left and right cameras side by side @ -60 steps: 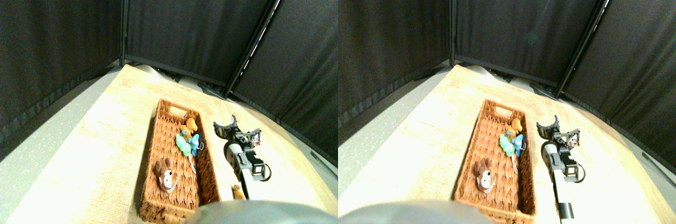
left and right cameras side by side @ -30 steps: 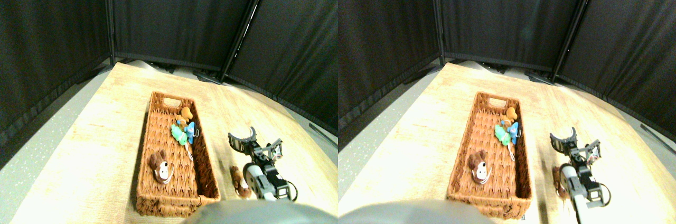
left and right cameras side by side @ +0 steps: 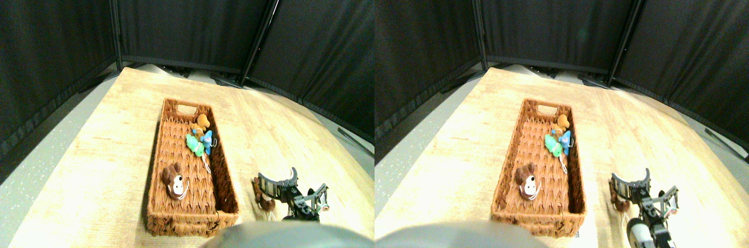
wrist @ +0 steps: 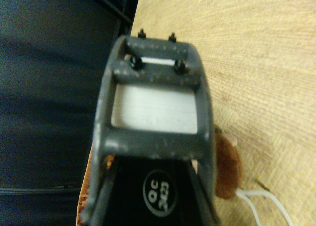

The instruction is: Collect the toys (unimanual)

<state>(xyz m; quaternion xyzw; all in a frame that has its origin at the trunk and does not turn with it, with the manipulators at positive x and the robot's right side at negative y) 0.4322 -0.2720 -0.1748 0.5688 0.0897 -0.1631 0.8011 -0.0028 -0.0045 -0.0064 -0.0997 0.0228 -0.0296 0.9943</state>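
Observation:
A long woven basket [left and right cameras side by side: 157, 160] lies on the wooden tabletop [left and right cameras side by side: 105, 143]. Inside it are a brown-white toy [left and right cameras side by side: 174, 181], a green toy [left and right cameras side by side: 194, 144], a blue toy [left and right cameras side by side: 208, 141] and an orange toy [left and right cameras side by side: 202, 122]. One more brown toy [left and right cameras side by side: 261, 196] lies on the table to the right of the basket's near end. My right gripper [left and right cameras side by side: 296, 192] is open just right of that toy, one curved jaw beside it, nothing between the jaws. In the wrist view the brown toy [wrist: 228, 168] and its white cord [wrist: 259, 200] show next to the dark jaw frame.
Black curtain panels [left and right cameras side by side: 187, 14] on poles wall in the far side of the table. Grey floor [left and right cameras side by side: 35, 160] runs along the table's left edge, and the table's right edge [left and right cameras side by side: 345, 160] is near the gripper. A strip of the basket [wrist: 88, 194] shows in the wrist view.
The camera has shifted. Against the basket, my gripper has drawn back from beside its middle to beside its near end, and now sits next to the brown toy on the table.

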